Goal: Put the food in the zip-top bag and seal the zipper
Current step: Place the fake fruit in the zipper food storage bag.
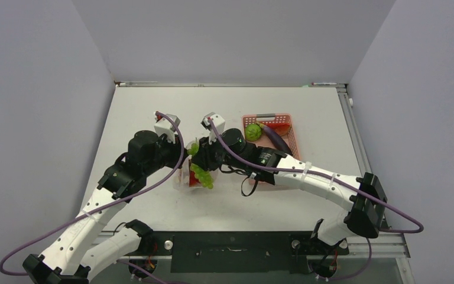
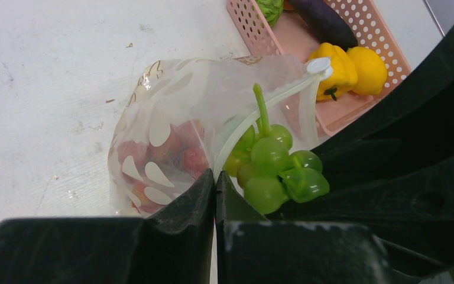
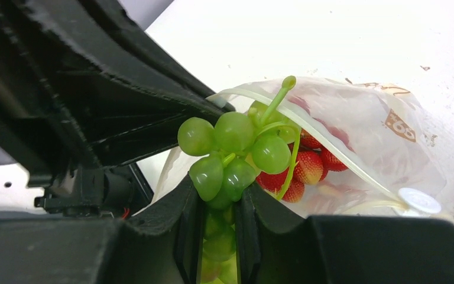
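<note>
Zip-top bag (image 2: 171, 118), just left of the pink basket (image 1: 297, 139) seen from above, is held open by the left gripper (image 2: 214, 177) pinching its mouth edge. The right gripper (image 3: 220, 195) clamps green grapes (image 3: 236, 148) at the opening. Loading looks midway, with red pieces (image 3: 309, 167) inside. The next move calls for lowering the grapes in and releasing them. From above, the arms hide most of the bag.

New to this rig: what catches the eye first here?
A bunch of green grapes, clamped in the right gripper, hangs at the open mouth of the zip-top bag, whose edge the left gripper pinches. Inside lie red strawberries; the pink basket beyond holds a yellow pepper, lemon and eggplant.
</note>
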`<state>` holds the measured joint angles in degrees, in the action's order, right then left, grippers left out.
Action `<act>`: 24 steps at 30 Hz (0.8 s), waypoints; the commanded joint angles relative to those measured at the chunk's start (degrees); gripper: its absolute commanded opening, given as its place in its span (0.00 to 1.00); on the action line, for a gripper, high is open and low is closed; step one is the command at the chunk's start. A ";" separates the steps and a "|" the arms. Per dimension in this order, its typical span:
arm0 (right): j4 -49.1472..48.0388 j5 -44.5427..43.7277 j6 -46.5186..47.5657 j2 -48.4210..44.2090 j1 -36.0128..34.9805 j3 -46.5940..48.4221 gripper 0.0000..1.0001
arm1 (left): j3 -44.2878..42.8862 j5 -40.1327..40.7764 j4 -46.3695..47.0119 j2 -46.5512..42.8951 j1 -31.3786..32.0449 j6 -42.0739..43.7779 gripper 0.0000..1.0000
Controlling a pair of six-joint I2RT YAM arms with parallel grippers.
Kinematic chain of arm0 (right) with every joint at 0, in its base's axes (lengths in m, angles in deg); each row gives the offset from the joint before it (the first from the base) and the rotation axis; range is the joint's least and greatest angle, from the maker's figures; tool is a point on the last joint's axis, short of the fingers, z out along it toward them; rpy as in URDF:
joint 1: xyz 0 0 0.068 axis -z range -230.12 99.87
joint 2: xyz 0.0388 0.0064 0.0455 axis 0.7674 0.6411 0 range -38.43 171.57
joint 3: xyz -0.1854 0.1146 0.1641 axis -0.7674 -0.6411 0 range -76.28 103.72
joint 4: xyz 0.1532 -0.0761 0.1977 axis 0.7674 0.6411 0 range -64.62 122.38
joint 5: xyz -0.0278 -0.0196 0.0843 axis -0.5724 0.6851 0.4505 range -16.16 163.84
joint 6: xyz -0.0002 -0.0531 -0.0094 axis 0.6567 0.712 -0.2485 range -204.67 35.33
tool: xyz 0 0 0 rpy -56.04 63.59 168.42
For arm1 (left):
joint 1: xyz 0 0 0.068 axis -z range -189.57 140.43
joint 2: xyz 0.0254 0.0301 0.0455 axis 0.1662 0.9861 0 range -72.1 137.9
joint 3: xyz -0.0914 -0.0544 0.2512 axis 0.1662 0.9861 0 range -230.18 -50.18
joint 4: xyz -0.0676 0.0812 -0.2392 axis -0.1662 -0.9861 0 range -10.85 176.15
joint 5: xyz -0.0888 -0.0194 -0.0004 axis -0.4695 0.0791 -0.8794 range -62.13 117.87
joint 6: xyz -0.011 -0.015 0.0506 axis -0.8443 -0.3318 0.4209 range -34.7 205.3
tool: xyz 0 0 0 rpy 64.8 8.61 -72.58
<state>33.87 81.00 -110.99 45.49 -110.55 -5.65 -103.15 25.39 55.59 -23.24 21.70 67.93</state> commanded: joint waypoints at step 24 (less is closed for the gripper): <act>6.87 -20.61 -6.95 10.46 2.01 11.13 0.06 | -0.42 -3.35 3.50 -0.61 -0.42 -0.05 0.00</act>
<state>42.35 64.78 -116.94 55.37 -109.08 1.63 -103.15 23.77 55.59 -23.35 21.44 67.93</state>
